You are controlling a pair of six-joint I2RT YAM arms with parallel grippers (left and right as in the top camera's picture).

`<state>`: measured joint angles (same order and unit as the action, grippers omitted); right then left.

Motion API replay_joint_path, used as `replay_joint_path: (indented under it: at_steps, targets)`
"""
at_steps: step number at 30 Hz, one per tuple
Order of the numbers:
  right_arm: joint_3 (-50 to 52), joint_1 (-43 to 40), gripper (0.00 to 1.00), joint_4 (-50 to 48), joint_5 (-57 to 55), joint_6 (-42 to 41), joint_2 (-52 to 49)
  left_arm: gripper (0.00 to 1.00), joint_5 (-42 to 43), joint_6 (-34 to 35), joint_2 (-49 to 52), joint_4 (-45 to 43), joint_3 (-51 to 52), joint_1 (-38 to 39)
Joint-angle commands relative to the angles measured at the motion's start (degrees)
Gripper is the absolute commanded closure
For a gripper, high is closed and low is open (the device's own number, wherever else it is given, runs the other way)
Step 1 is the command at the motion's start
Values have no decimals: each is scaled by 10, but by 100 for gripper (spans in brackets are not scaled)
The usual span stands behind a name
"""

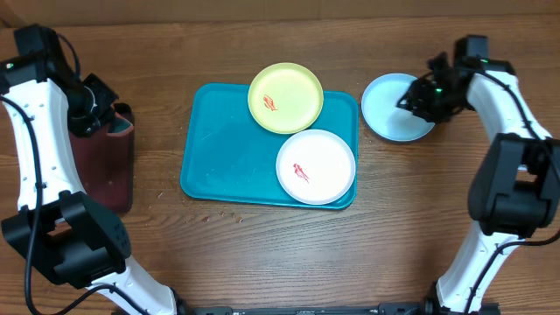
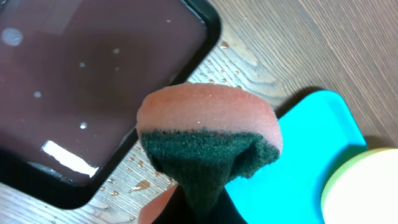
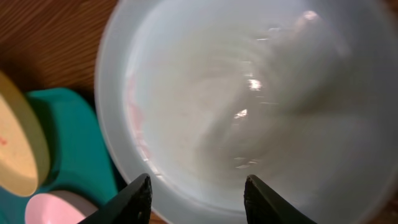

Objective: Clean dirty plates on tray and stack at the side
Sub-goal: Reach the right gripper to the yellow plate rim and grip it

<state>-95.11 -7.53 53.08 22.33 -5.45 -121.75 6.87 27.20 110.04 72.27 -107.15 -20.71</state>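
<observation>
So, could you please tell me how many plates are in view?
3: the yellow-green plate overhangs the tray's far edge, the white plate sits at its near-right corner, the pale blue plate lies on the table right of it.

Wooden table (image 1: pixel 262 254), teal tray (image 1: pixel 223 157), maroon tray (image 1: pixel 109 166), pale blue plate (image 1: pixel 385 109)

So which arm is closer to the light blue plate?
Right. The right end effector is at the pale blue plate's edge; the left end effector, gripping a sponge, is far across the teal tray.
</observation>
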Motion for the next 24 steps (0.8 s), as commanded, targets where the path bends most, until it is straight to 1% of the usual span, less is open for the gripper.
replay_joint_path:
  at_steps: [1,4,7,8,11,15,20,23,24]
  targets:
    - [-58,49,50,-3,18,14,20,96,2,-29,5,-4,2,17]
    - [-82,90,46,-14,17,14,20,96,2,-43,5,-5,2,26]
    - [-80,135,35,-57,0,14,19,96,2,-52,5,-8,2,41]
    - [-76,150,34,-72,-23,14,19,96,2,-54,5,-9,2,47]
    - [-69,191,34,-104,-112,12,12,96,2,-59,6,-12,2,61]
    - [-68,230,34,-132,-172,9,-11,96,2,-60,6,-12,2,73]
    - [-68,249,34,-162,-184,3,-44,96,2,-60,12,-12,2,83]
    - [-68,254,41,-178,-184,-6,-69,96,2,-60,21,-12,2,89]
    - [-68,255,41,-183,-184,-6,-75,96,2,-60,22,-12,2,90]
